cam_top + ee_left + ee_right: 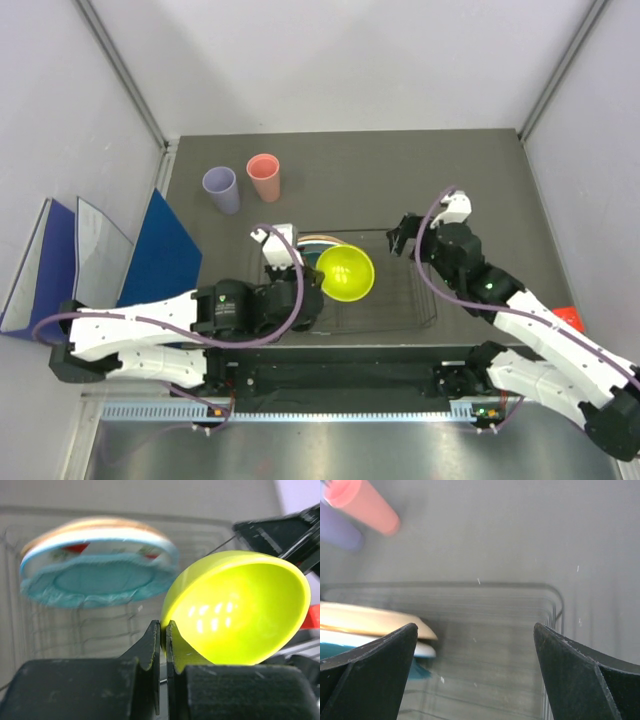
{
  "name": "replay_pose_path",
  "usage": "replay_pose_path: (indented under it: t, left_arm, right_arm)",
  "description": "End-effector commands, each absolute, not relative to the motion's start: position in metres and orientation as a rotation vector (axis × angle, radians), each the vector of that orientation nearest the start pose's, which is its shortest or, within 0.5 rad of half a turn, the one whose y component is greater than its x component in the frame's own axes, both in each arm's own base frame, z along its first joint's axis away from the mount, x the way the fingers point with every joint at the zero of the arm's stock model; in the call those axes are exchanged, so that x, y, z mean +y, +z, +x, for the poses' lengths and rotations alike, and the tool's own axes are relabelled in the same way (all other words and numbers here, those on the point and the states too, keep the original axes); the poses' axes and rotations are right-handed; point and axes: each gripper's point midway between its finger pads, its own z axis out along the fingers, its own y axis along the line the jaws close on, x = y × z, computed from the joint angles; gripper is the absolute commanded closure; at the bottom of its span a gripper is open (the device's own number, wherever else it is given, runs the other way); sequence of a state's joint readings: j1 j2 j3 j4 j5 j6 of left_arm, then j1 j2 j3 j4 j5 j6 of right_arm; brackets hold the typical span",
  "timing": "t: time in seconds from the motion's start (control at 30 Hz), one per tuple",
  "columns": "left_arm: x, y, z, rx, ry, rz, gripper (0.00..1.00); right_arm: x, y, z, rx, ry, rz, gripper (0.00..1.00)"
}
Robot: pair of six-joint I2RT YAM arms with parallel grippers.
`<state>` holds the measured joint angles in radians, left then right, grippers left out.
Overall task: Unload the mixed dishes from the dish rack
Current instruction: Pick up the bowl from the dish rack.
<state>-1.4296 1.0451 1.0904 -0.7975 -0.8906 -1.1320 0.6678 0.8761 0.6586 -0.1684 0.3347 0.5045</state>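
The dark table [440, 170] carries the wire dish rack [428, 300] near its front edge, between the two arms. Three plates stand on edge together in the rack's left part: a teal scalloped plate [95, 582] in front, a white plate with red marks [107, 536] behind it, and a peach plate [85, 524] at the back. The yellow-green bowl [346, 272] is over the rack just right of the plates, its mouth facing up. The left claw [163, 627] is pinched tight on the bowl's rim. The right claw [475, 630] is spread wide and holds nothing, above the rack's far right corner. A lavender cup [221, 188] and a salmon-pink cup [264, 176] stand upright side by side on the table beyond the rack.
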Motion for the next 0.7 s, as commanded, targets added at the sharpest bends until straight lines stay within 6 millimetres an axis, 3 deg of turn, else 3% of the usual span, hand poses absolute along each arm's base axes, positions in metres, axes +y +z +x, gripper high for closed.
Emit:
replay_pose_path:
  t: [0.0, 0.03, 0.07, 0.1, 0.13, 0.2, 0.27, 0.37, 0.5, 0.67]
  left_arm:
    - [-0.267, 0.315, 0.167, 1.925, -0.521, -0.063, 1.0]
    - [-0.277, 0.331, 0.172, 1.901, -0.51, -0.066, 1.0]
    - [-0.28, 0.338, 0.177, 1.887, -0.486, -0.058, 1.0]
    - [-0.28, 0.342, 0.189, 1.886, -0.432, -0.036, 1.0]
    - [-0.291, 0.351, 0.197, 1.892, -0.417, -0.031, 1.0]
    - [-0.298, 0.352, 0.217, 1.919, -0.387, -0.01, 1.0]
    - [-0.319, 0.354, 0.231, 1.948, -0.429, 0.032, 1.0]
    - [-0.326, 0.354, 0.266, 1.958, -0.431, -0.002, 1.0]
    - [-0.341, 0.363, 0.295, 1.949, -0.463, -0.001, 1.0]
    - [-0.365, 0.363, 0.308, 1.962, -0.492, 0.048, 1.0]
  right_arm:
    - [0.155, 0.276, 0.274, 1.787, 0.466, 0.101, 0.0]
    - [0.151, 0.284, 0.274, 1.772, 0.452, 0.11, 0.0]
    - [0.148, 0.29, 0.273, 1.769, 0.44, 0.106, 0.0]
    - [0.146, 0.308, 0.273, 1.737, 0.446, 0.116, 0.0]
    - [0.142, 0.316, 0.273, 1.727, 0.43, 0.126, 0.0]
    - [0.135, 0.337, 0.272, 1.698, 0.413, 0.135, 0.0]
    - [0.125, 0.354, 0.271, 1.677, 0.371, 0.155, 0.0]
    - [0.113, 0.372, 0.269, 1.65, 0.337, 0.187, 0.0]
    - [0.108, 0.384, 0.266, 1.623, 0.336, 0.196, 0.0]
    - [0.118, 0.37, 0.27, 1.659, 0.335, 0.143, 0.01]
